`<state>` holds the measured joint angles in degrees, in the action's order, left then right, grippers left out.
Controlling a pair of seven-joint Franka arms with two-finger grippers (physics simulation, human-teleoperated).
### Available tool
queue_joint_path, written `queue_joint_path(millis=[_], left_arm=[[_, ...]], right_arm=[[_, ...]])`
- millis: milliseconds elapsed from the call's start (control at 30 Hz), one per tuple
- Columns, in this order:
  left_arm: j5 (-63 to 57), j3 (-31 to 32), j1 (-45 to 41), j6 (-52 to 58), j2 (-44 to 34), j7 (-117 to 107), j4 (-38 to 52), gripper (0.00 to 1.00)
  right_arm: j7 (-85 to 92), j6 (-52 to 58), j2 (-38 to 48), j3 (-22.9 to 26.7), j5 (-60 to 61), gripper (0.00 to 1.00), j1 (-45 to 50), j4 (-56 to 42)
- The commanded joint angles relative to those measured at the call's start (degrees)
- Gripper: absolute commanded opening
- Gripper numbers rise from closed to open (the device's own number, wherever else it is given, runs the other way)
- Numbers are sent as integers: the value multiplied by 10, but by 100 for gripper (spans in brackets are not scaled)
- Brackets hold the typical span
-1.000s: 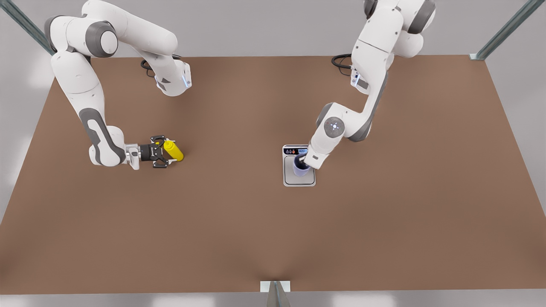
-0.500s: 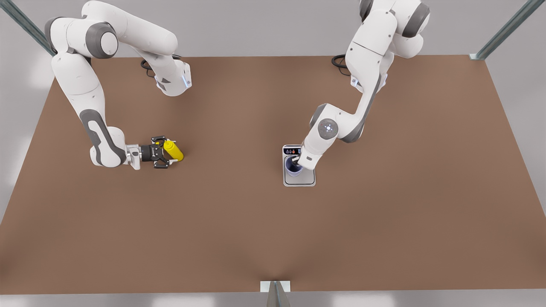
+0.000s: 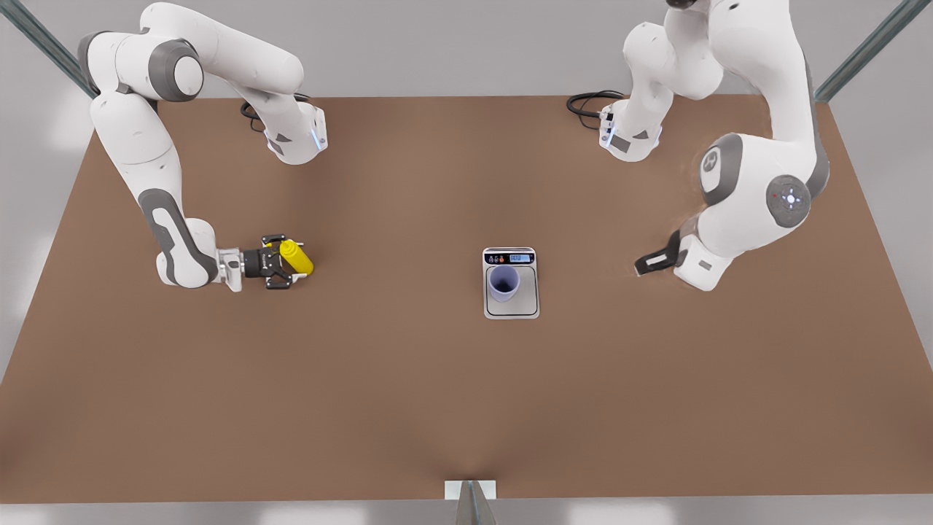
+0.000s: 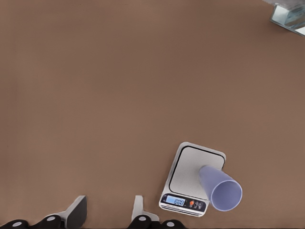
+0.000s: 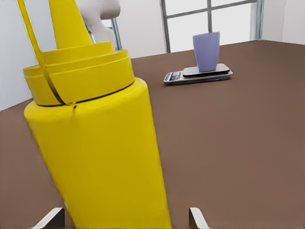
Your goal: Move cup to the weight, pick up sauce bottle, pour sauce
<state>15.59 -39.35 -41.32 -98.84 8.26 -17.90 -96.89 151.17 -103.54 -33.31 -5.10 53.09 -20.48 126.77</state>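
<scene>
**Cup on scale, bottle framed**

I see the cup [image 3: 504, 283] upright on the weight [image 3: 512, 309], mid-frame. At left, my right gripper [image 3: 283, 264] brackets the sauce bottle [image 3: 297, 257], fingers apart. My left gripper [image 3: 651, 263] waits open, right. Bare brown table [image 3: 408, 394] surrounds everything.

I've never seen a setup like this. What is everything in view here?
table: one, brown, under everything.
weight: one, silver-grey plate with a white rim, mid-table, display end toward the arm bases.
cup: one, pale lavender-blue, upright on the weight.
sauce bottle: one, bright yellow, standing on the table at the front view's left.
cables: two, black, one coiled by each arm base.
right gripper: one, black, fingers open on either side of the sauce bottle.
left gripper: one, open and empty, waiting at the front view's right, apart from the weight.
</scene>
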Motion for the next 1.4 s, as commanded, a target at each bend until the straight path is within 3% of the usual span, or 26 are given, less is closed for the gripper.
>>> queue_joint_path(millis=[0, 33, 67, 133, 167, 200, 233, 433, 800, 967, 1133, 1233, 1367], left_arm=[[-47, -11, -2, 6, -18, 5, 6, 100], [-67, -30, 2, 14, -16, 22, 7, 100], [-76, 124, 180, 15, -36, 43, 8, 100], [-142, 356, 371, 29, -45, 39, 9, 100], [-137, 442, 460, 36, -41, 46, 31, 100], [-142, 389, 400, 45, -39, 47, 35, 100], [-142, 384, 396, 44, -39, 66, 35, 100], [-148, 387, 389, 46, -29, 60, 53, 100], [-162, 388, 389, 12, 31, 71, 93, 100], [-162, 388, 389, 11, 34, 70, 92, 100], [-162, 388, 389, 12, 34, 65, 90, 100], [-161, 388, 389, 12, 36, 67, 89, 100], [-161, 388, 389, 12, 39, 68, 89, 100]], right_arm=[[-1, 0, 0, 0, 0, 83, 0, 0], [-1, 0, 0, 0, 1, 82, 0, 0], [-1, 0, 0, 1, 1, 77, 0, 0], [-1, 0, 0, 1, 1, 71, 0, 0], [-1, 0, -1, 1, 1, 68, 0, 0], [-1, 0, -1, 0, 1, 66, 0, 0], [-1, 0, -1, 1, 1, 66, 0, 0], [-1, 0, -2, 0, 1, 58, -1, 0], [-32, 61, 7, 2, 10, 56, -6, -24], [-181, 66, 46, 4, 0, 56, 17, -115], [-468, 60, 44, 4, -143, 56, 111, -301], [-605, -30, 65, 5, -189, 57, 183, -305], [-851, -83, 67, 5, -361, 57, 294, -367]])
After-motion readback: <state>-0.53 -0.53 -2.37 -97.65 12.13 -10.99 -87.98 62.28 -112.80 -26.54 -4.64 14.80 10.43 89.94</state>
